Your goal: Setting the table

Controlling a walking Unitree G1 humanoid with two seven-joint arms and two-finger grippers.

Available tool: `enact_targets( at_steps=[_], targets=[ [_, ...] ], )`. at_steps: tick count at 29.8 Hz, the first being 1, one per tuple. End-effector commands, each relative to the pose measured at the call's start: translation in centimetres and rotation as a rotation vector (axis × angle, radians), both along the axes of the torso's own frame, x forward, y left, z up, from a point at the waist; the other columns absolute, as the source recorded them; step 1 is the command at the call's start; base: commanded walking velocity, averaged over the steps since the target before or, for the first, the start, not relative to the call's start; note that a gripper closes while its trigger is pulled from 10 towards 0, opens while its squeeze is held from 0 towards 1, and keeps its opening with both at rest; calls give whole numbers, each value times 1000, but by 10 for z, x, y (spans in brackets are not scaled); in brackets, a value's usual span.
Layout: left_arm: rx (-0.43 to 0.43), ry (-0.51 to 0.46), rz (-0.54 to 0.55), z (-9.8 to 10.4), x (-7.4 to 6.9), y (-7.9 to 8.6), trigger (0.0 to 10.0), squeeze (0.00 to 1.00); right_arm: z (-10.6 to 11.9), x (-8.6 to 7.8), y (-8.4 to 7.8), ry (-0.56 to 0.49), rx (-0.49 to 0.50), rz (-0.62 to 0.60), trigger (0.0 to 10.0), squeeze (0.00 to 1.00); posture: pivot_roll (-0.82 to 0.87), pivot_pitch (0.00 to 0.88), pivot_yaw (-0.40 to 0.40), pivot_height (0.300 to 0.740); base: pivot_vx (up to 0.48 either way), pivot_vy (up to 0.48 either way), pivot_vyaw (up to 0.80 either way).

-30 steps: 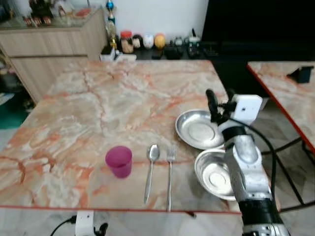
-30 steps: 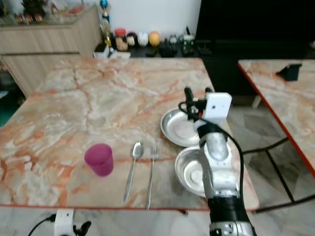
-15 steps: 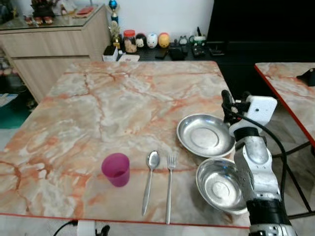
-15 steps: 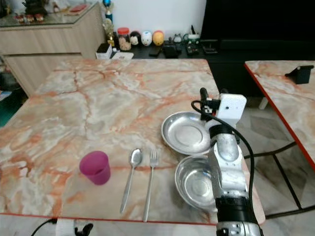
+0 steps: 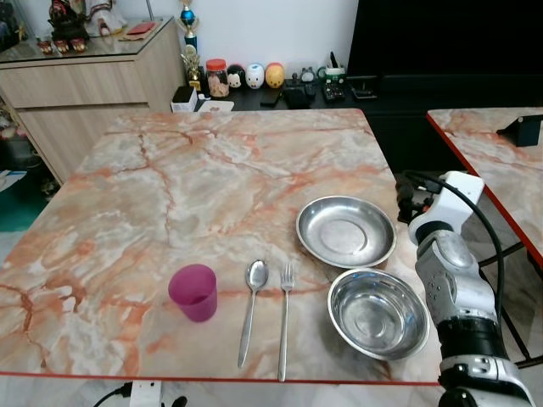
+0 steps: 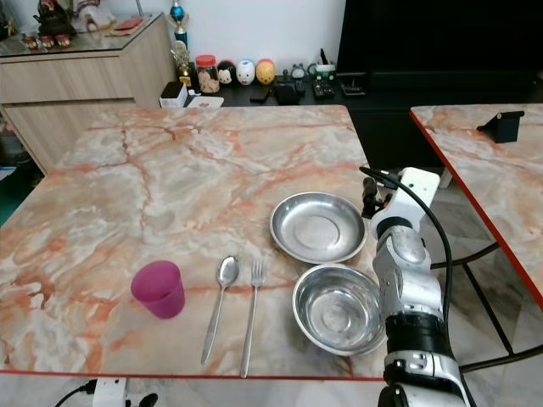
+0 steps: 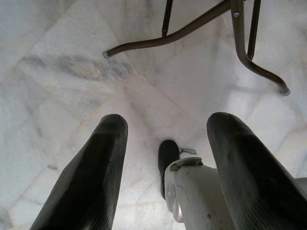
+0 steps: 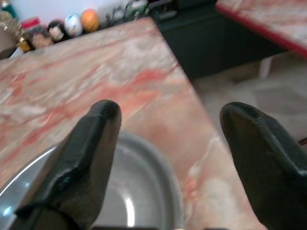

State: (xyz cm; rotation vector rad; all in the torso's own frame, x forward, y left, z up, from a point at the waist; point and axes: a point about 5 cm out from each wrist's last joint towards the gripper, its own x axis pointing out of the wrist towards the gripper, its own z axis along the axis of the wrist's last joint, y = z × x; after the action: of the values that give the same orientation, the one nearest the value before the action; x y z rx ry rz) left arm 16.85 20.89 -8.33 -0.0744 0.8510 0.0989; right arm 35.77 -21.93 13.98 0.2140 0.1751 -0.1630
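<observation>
Magenta cup (image 5: 193, 292); orange-veined marble table (image 5: 170, 186); silver bowls (image 5: 377, 313).

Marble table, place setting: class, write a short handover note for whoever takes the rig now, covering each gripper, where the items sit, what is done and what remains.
Right gripper: jaws open, empty, at the table's right edge beside the steel plate.
Left gripper: jaws open, empty, hanging over the floor.
On the marble table, near edge: pink cup, then spoon, fork, steel bowl in front of the plate.
Done: all five pieces are on the table.
Left: probably only tidying the plate and bowl.
</observation>
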Motion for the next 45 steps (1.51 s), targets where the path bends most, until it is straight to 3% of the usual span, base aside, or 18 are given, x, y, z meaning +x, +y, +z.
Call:
enact_targets(
  at_steps=[1,6,16,26,37,45],
  targets=[
    [2,-2,3,0,-1,2,10000,0,2,5,2,23,52,29,10000,0,-52,0,30,740,0,0,0],
    [2,-10,-1,2,3,1,10000,0,-8,5,0,110,76,24,10000,0,-50,0,31,740,0,0,0],
    [5,5,-12,0,2,-1,10000,0,-24,-6,-12,169,105,-51,10000,0,-50,0,32,740,0,0,0],
    [12,18,-16,-1,-3,3,10000,0,-36,-8,-3,193,208,-19,10000,0,-44,0,31,740,0,0,0],
    [24,7,-41,2,0,9,10000,0,-43,-8,1,207,207,-17,10000,0,-39,0,32,740,0,0,0],
    [25,-11,-46,3,5,4,10000,0,-53,-10,4,244,223,-6,10000,0,-36,0,29,740,0,0,0]
  ],
)
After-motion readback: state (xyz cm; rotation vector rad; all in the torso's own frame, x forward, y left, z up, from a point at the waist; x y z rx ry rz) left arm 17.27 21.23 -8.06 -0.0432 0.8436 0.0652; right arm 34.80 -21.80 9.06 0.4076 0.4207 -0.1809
